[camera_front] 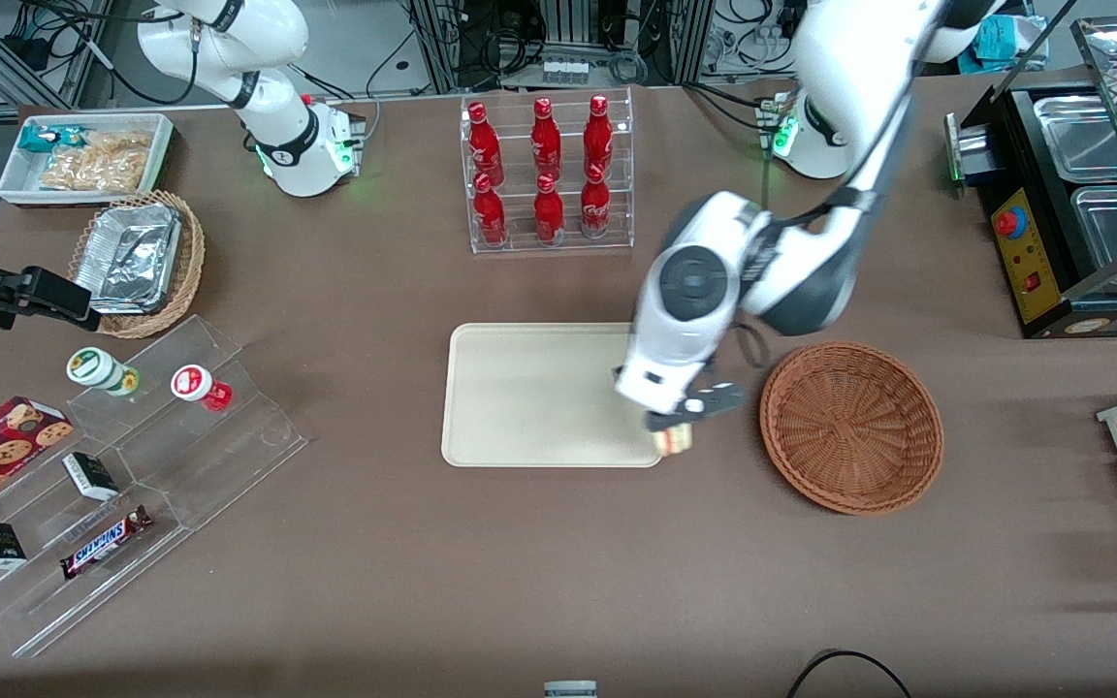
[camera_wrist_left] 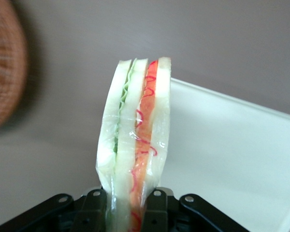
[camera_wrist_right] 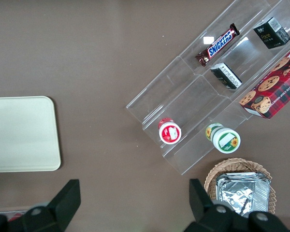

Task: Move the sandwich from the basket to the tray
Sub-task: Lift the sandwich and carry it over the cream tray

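Note:
My left gripper (camera_front: pixel 677 428) is shut on the clear-wrapped sandwich (camera_front: pixel 673 440), a wedge of white bread with green and red layers. It hangs in the air between the reddish-brown basket (camera_front: pixel 850 426) and the cream tray (camera_front: pixel 539 393), over the tray's corner nearest the basket and the front camera. In the left wrist view the sandwich (camera_wrist_left: pixel 135 140) stands between the black fingers (camera_wrist_left: pixel 157 208), with the tray's corner (camera_wrist_left: pixel 232 154) and the basket's rim (camera_wrist_left: pixel 5 72) on either side. Nothing shows in the basket.
A clear rack of red bottles (camera_front: pixel 546 173) stands farther from the camera than the tray. Toward the parked arm's end are a tan basket of foil containers (camera_front: pixel 137 260), a white bin of snacks (camera_front: pixel 83 157) and an acrylic stand (camera_front: pixel 122 475). A black appliance (camera_front: pixel 1063 204) stands at the working arm's end.

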You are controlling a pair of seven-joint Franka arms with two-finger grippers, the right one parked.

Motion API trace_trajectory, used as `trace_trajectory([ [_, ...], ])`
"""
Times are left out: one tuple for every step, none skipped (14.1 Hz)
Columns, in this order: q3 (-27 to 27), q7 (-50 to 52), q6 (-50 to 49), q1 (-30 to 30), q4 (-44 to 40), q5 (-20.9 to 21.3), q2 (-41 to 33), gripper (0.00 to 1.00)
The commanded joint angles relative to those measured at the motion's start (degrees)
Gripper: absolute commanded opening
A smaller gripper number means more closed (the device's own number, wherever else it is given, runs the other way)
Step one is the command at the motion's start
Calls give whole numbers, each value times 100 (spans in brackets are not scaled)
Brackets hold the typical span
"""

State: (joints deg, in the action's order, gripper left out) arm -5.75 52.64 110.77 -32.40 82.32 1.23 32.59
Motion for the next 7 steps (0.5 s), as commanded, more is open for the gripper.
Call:
trace_trajectory([
  [83, -69, -108, -450, -917, 79, 817, 27],
  [83, -131, -108, -565, -1076, 79, 993, 27],
  [83, -227, -73, -679, -1269, 71, 1213, 27],
  [83, -228, 66, -811, -1384, 71, 1415, 27],
  [83, -254, 251, -951, -1437, 79, 1582, 27],
  [83, -289, 348, -1005, -1438, 79, 1671, 27],
  [83, -420, 393, -1031, -1438, 79, 1724, 27],
])
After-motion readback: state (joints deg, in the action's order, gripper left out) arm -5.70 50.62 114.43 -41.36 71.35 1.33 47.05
